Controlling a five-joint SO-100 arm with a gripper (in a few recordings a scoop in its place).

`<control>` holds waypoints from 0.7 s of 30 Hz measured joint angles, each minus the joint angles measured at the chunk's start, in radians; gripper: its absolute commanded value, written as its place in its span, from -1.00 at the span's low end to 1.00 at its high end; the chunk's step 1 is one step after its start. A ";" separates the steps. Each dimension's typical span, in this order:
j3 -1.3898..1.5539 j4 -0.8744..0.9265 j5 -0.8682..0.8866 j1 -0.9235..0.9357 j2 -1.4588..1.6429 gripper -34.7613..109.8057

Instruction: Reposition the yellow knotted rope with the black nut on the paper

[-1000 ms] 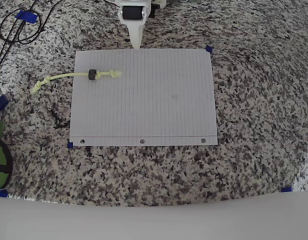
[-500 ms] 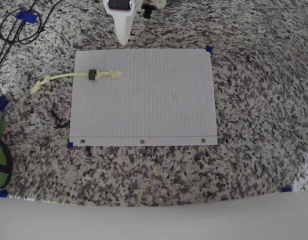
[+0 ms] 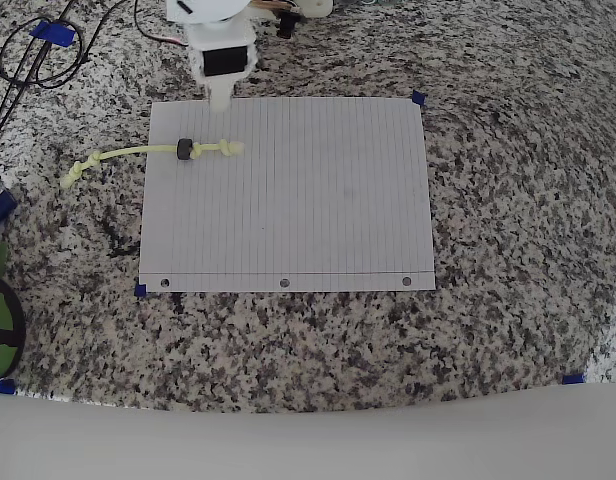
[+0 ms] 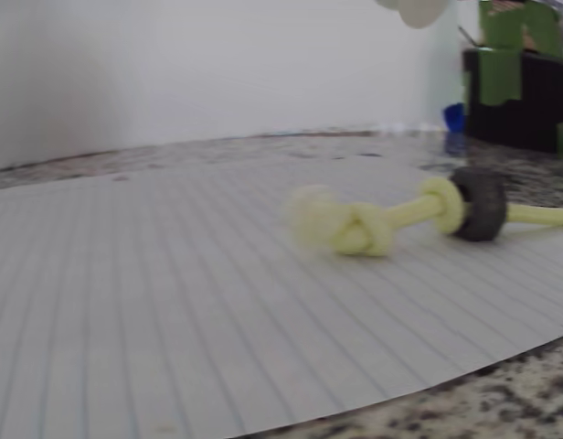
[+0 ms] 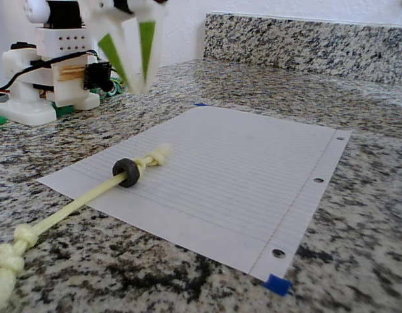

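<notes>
My count on the counter
I see one rope [image 3: 148,152], one nut [image 3: 184,150], one paper [image 3: 288,200], perhaps five blue tape bits.

White arm reaching down from its base, fingers [image 5: 137,83] pointing downward, tips close together, holding nothing

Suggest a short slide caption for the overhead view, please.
White pincer hovers at the paper's top edge, just above the yellow knotted rope and black nut, which lie half off the sheet.
</notes>
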 measured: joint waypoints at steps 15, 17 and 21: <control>-0.117 -0.051 -0.106 0.021 -0.313 -0.23; -0.135 -0.051 -0.109 0.021 -0.347 -0.23; -0.173 -0.051 -0.109 0.021 -0.410 -0.23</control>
